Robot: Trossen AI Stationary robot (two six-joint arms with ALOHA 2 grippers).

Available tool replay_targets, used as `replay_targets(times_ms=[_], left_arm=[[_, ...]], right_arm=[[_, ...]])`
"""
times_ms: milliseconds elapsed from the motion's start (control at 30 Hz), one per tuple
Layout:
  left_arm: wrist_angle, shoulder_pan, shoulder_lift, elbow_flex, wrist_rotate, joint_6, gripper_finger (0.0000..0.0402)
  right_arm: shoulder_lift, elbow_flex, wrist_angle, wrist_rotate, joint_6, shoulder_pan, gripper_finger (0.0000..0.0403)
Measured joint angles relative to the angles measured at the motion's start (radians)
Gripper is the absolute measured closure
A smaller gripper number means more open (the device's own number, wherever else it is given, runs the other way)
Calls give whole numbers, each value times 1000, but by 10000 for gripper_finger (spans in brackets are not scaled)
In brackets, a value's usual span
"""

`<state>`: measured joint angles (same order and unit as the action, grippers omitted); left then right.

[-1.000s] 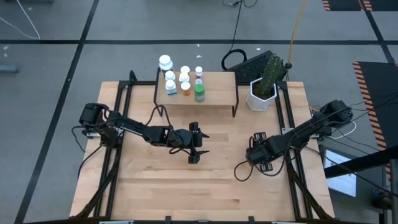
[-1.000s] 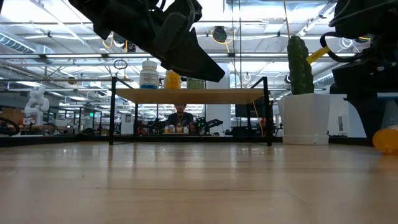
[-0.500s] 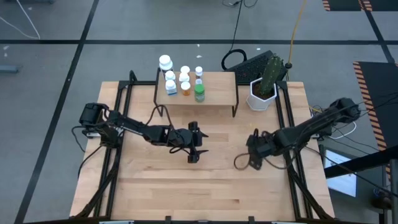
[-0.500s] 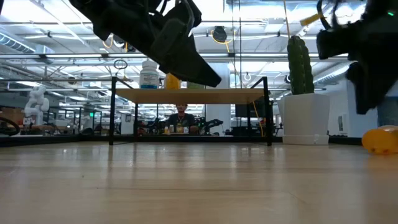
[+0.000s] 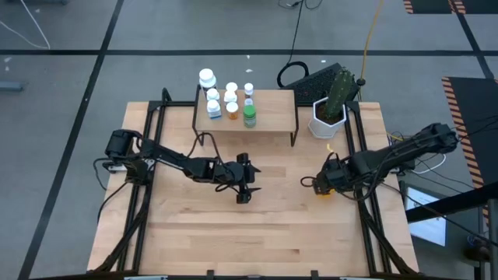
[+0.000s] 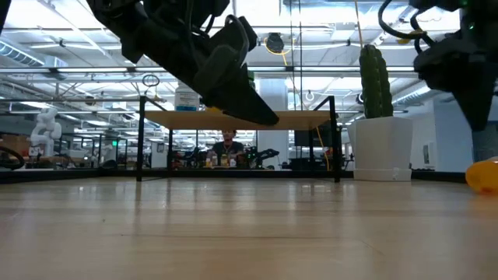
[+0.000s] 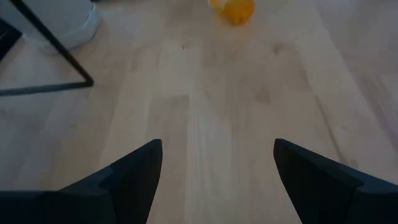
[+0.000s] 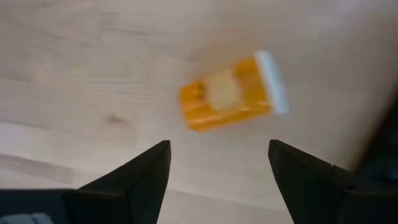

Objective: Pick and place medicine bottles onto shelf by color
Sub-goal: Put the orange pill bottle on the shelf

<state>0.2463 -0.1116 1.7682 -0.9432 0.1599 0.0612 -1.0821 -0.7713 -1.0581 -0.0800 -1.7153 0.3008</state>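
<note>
The shelf (image 5: 276, 113) stands at the table's far middle on its black legs. On it stand several bottles: white ones (image 5: 207, 78), orange ones (image 5: 232, 109) and a green one (image 5: 249, 117). One orange bottle with a white cap (image 8: 227, 93) lies on its side on the table at the right; it also shows in the low view (image 6: 484, 174). My right gripper (image 8: 219, 149) is open above it, pointing down, and touches nothing. My left gripper (image 7: 217, 144) is open and empty above the table's middle (image 5: 243, 180).
A white pot with a cactus (image 5: 327, 117) stands at the far right, beside the shelf. A black chair stands behind the table. Bare wood lies across the near half of the table (image 5: 233, 241).
My right gripper has risen from low over the table and turned, and now points down over the orange bottle lying at the right.
</note>
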Motion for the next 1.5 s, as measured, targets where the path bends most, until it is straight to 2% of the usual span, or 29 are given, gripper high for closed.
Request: replay_targets(times_ms=[267,400,600,967,1200,1367,1500], left_arm=[[17,-2,6,0,-11,-6,94],[-17,-7,6,0,-11,-26,94],[-44,-24,6,0,-11,-43,94],[-41,-42,6,0,-3,-69,94],[-45,-42,6,0,-2,-71,94],[-55,-42,5,0,-2,-70,94],[-60,-41,5,0,-1,-67,94]], right_arm=[[-1,151,332,-63,-133,0,140],[-1,232,391,-130,-164,0,140],[-1,286,402,-131,-136,-10,140],[0,288,404,3,4,-91,140],[7,288,404,1,54,-131,140],[57,289,400,6,52,-131,140],[134,267,402,126,57,-131,140]])
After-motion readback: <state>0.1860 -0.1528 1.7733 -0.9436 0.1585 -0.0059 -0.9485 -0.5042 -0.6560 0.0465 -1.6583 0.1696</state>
